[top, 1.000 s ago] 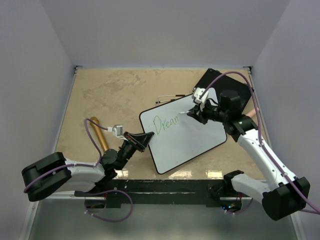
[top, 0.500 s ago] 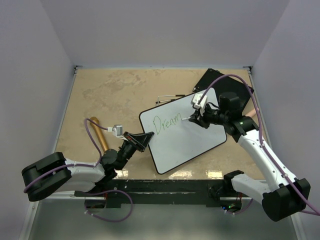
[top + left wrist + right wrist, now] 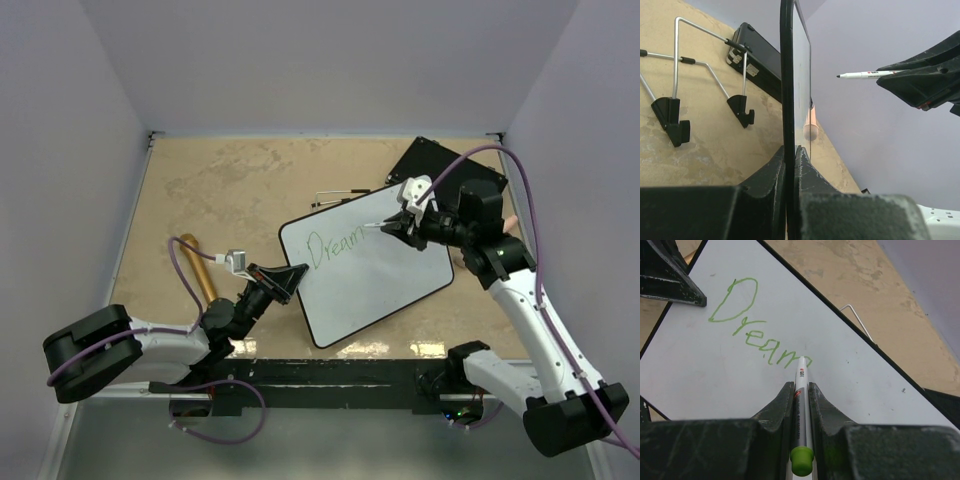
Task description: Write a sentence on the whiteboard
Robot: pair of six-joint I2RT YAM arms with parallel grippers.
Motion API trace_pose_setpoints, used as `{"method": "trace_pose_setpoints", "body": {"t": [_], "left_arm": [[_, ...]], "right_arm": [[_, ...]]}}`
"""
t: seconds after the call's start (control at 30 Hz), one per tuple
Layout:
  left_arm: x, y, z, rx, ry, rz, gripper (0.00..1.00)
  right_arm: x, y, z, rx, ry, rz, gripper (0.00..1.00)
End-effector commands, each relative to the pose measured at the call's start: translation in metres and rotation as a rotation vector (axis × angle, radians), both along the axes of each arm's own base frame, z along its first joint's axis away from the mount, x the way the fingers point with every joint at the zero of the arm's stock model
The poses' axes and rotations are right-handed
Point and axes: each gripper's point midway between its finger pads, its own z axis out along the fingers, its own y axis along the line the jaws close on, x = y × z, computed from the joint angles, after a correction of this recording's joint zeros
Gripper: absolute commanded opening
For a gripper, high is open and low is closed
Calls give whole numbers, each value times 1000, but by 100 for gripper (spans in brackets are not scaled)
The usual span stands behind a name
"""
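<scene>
At whiteboard [image 3: 370,285] left edge, left hand [image 3: 293,277] clamped; right hand [image 3: 393,227] pinches marker [image 3: 801,385], tip clear.

Green handwriting on the whiteboard [image 3: 370,285] reads "Dream"; the red print on the marker [image 3: 801,390] is too small to read.

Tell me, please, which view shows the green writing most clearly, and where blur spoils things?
Right wrist view: green writing sharp and evenly lit, the right claw and the near end of the marker soft. Top external view: whiteboard glare-free, word small but readable. Left wrist view: whiteboard edge-on, no writing visible, left claw dark and soft.
</scene>
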Motion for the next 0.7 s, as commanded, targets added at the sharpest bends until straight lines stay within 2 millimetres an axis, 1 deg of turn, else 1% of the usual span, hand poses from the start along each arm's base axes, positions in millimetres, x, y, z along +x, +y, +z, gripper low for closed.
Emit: {"method": "trace_pose_setpoints", "body": {"t": [0.0,0.1,0.33,0.67], "left_arm": [[-6,13,-19,133,-71,14,0],[-6,12,-19,138,-74,12,0],[-6,12,-17,134,-76,12,0],[-5,12,-19,138,-73,13,0]], "right_arm": [[-5,-4,4,49,-15,45,0],[-8,-8,10,55,-38,62,0],[-9,-12,4,58,-25,69,0],[-10,-12,-2,58,-15,86,0]]}}
